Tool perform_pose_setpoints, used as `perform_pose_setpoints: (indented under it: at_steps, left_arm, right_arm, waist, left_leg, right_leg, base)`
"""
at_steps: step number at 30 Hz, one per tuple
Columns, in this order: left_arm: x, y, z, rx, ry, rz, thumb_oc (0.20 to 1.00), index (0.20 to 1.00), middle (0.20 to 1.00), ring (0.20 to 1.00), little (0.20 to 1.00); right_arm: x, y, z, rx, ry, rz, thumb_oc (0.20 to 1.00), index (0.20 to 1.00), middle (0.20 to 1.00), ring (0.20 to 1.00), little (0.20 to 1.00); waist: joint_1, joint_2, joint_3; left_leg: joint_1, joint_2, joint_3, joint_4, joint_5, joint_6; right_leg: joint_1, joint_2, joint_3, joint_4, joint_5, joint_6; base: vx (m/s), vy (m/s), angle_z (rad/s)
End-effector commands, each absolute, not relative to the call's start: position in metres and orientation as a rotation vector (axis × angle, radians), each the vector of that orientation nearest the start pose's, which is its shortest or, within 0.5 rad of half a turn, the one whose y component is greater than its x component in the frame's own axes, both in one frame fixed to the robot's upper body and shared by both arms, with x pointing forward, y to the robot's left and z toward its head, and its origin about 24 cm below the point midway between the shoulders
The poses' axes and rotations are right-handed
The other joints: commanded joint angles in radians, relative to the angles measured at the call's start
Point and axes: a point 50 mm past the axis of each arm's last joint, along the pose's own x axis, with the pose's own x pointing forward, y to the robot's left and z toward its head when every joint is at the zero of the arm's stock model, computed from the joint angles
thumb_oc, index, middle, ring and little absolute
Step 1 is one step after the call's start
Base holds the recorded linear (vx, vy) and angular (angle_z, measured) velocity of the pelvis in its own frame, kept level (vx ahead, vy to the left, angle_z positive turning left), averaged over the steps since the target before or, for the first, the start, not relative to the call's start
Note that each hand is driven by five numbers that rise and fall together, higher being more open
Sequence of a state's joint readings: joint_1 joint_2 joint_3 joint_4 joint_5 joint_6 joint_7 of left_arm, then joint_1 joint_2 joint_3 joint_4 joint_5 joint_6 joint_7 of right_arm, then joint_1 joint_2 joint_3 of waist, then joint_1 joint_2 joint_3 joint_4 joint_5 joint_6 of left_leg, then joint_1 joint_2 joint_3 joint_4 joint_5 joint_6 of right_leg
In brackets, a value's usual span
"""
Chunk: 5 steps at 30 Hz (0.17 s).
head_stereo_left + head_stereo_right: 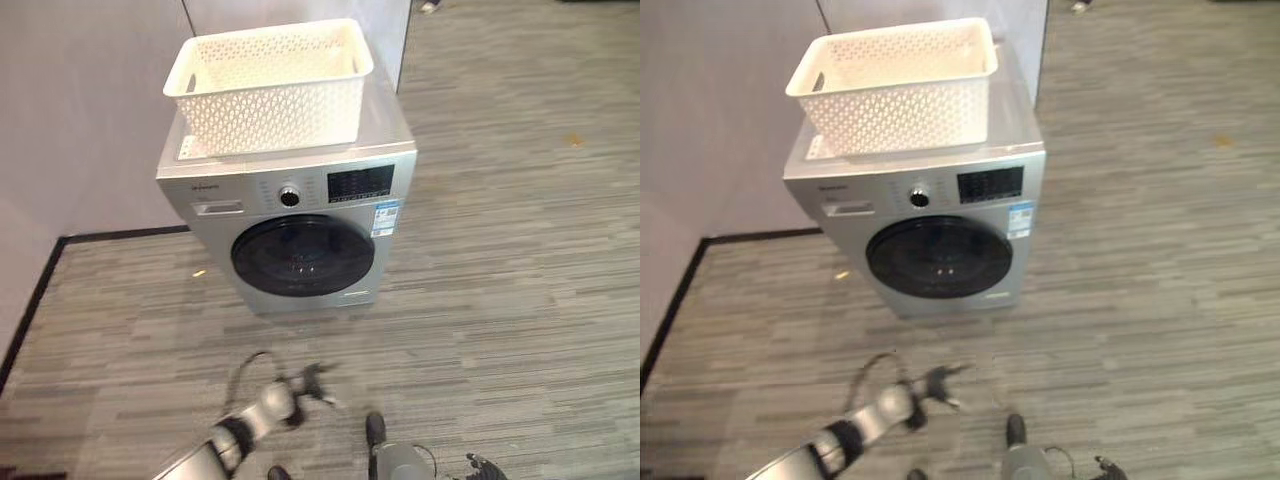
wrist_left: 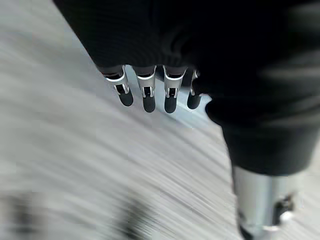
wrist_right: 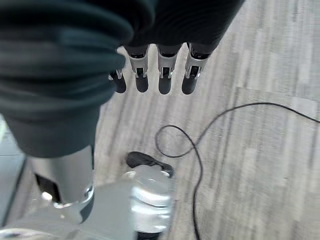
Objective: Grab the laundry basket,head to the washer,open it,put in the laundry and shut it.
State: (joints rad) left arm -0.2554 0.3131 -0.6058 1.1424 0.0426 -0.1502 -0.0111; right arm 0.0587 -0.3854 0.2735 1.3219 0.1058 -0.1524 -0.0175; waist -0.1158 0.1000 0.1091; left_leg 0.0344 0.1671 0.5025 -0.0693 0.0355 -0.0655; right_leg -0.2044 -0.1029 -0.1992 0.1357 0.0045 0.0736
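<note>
Your laundry basket (image 1: 270, 85), a white perforated plastic one, sits on top of the washer (image 1: 290, 215), and no laundry shows over its rim. Judge it light and stiff but a bit slick; take it by the rolled rim at the two short ends, where a handle slot shows. The washer door (image 1: 302, 255) is shut, with a dial (image 1: 289, 195), a dark display panel (image 1: 360, 183) and a blue label (image 1: 386, 217) above it; their print is too small to read. Your left hand (image 2: 150, 90) hangs low over the striped floor (image 1: 520, 250), fingers relaxed and empty. Your right hand (image 3: 160, 75) hangs likewise, fingers straight, holding nothing.
</note>
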Motion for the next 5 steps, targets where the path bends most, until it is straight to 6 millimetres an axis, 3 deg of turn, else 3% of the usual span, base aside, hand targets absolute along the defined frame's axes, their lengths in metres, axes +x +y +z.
perform_pose_setpoints:
  at_steps: [1,2,4,5]
  left_arm:
    - [0.224,0.164,-0.113,0.709,0.689,-0.43,1.0,1.0,1.0,1.0,1.0]
    - [0.208,0.199,-0.122,0.771,0.793,-0.333,1.0,1.0,1.0,1.0,1.0]
    - [0.18,0.224,-0.133,0.747,0.918,-0.241,1.0,1.0,1.0,1.0,1.0]
    - [0.164,0.237,-0.138,0.705,0.994,-0.171,1.0,1.0,1.0,1.0,1.0]
  right_arm:
    - [0.058,-0.276,-0.154,-0.38,1.247,-0.074,1.0,1.0,1.0,1.0,1.0]
    - [0.063,-0.281,-0.152,-0.368,1.243,-0.094,1.0,1.0,1.0,1.0,1.0]
    - [0.066,-0.28,-0.152,-0.368,1.235,-0.092,1.0,1.0,1.0,1.0,1.0]
    - [0.068,-0.282,-0.151,-0.367,1.233,-0.094,1.0,1.0,1.0,1.0,1.0]
  waist:
    - [-0.003,-0.095,-0.017]
    - [0.004,-0.081,-0.022]
    - [0.006,-0.076,-0.034]
    - [0.023,-0.077,-0.037]
  left_leg:
    - [0.0,-0.026,-0.03,-0.015,0.062,-0.05]
    - [0.002,-0.026,-0.03,-0.018,0.067,-0.054]
    - [0.01,-0.027,-0.029,-0.018,0.062,-0.052]
    - [0.011,-0.038,-0.064,-0.015,0.06,-0.049]
  right_leg:
    - [0.127,-0.029,-0.003,-0.161,0.132,0.068]
    - [0.134,-0.03,-0.01,-0.163,0.128,0.064]
    - [0.139,-0.025,-0.003,-0.163,0.121,0.061]
    - [0.142,-0.022,0.01,-0.164,0.117,0.057]
  base:
    - [-0.02,0.025,0.2]
    - [-0.01,0.015,0.08]
    - [0.02,0.017,0.04]
    - [0.04,0.019,0.06]
